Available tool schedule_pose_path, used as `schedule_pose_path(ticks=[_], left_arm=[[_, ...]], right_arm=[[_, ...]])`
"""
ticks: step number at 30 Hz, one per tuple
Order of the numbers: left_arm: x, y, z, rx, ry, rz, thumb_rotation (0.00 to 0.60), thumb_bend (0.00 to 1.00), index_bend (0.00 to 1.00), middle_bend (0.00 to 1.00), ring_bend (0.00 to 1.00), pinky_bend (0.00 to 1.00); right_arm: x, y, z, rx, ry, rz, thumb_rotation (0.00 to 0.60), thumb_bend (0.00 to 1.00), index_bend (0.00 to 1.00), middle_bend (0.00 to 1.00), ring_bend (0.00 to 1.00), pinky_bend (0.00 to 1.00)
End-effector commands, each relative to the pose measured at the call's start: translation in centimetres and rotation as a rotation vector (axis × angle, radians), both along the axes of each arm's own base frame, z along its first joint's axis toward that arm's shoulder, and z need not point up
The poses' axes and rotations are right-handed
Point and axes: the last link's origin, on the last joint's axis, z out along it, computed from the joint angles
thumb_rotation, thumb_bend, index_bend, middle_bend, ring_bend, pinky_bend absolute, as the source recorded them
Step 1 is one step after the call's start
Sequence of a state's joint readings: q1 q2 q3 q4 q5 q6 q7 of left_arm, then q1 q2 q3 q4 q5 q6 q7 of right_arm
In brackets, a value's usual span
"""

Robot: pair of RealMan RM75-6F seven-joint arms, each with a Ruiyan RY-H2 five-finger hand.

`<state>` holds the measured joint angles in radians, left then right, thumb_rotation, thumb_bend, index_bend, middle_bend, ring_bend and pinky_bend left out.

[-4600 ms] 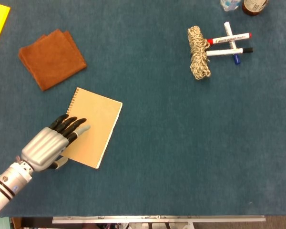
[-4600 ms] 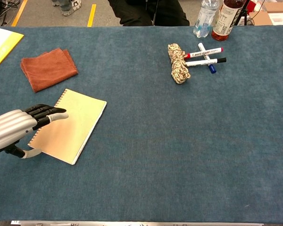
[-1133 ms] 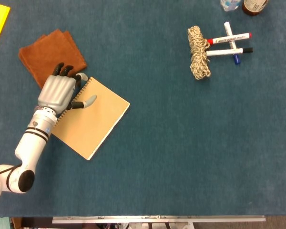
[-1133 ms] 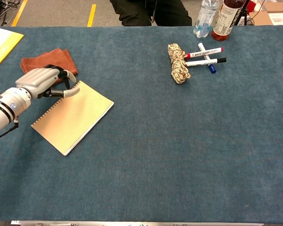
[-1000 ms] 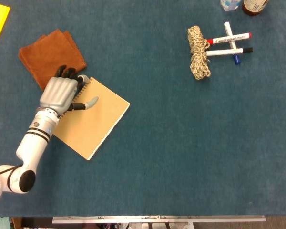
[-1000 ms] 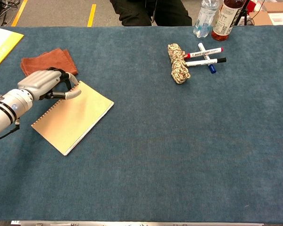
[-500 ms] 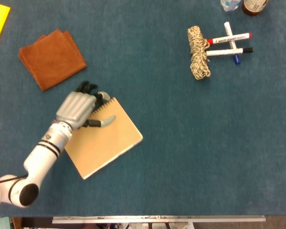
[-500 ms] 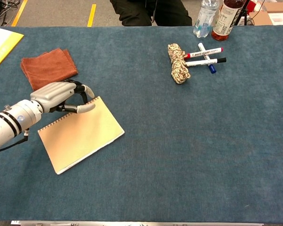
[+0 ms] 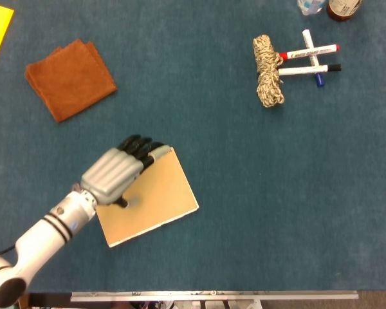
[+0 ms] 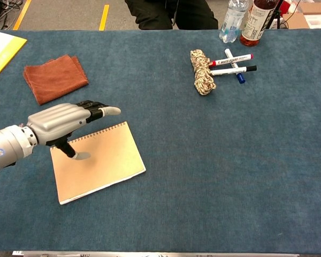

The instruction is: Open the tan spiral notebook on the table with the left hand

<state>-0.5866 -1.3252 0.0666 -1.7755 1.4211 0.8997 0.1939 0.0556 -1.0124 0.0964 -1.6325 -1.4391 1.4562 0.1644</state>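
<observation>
Head view: the tan spiral notebook (image 9: 156,201) lies closed and flat on the blue counter (image 9: 244,193), near the front edge and turned at an angle, and the left hand (image 9: 114,172) is over its upper left part with the fingers stretched out and a little apart, holding nothing, the dark fingertips (image 9: 136,144) reaching past the spiral edge. Chest view: the left hand (image 10: 61,121) hangs over the far left corner of the notebook (image 10: 99,160), fingers extended beyond the wire binding and the thumb pointing down to the cover, and I cannot tell if the thumb touches it.
</observation>
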Motion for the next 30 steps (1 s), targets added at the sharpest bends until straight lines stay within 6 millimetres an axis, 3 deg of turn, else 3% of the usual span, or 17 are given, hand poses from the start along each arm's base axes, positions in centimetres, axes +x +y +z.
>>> schedule_pose_path(ticks=[1,17,30], left_arm=[[0.0,-1.4,0.5,-0.046,0.024,-0.041,0.6,0.2,0.0,0.0,0.0,0.0],[-1.4,-6.2,0.4,-0.036,0.008,-0.044,0.6,0.2,0.0,0.0,0.0,0.0],[-3.2,-7.7,-0.8,-0.049,0.047,-0.09,0.6,0.2,0.0,0.0,0.0,0.0]], right_arm=[[0.0,-0.1,0.0,0.001,-0.002,0.002,0.6,0.19,0.26,0.24,0.15,0.28],[-0.4,-0.4,-0.4,0.015,-0.014,0.009,0.6,0.19,0.26,0.24,0.15,0.28],[-0.1,-0.4,-0.4,0.017,-0.007,0.015,0.6,0.19,0.26,0.24,0.15,0.28]])
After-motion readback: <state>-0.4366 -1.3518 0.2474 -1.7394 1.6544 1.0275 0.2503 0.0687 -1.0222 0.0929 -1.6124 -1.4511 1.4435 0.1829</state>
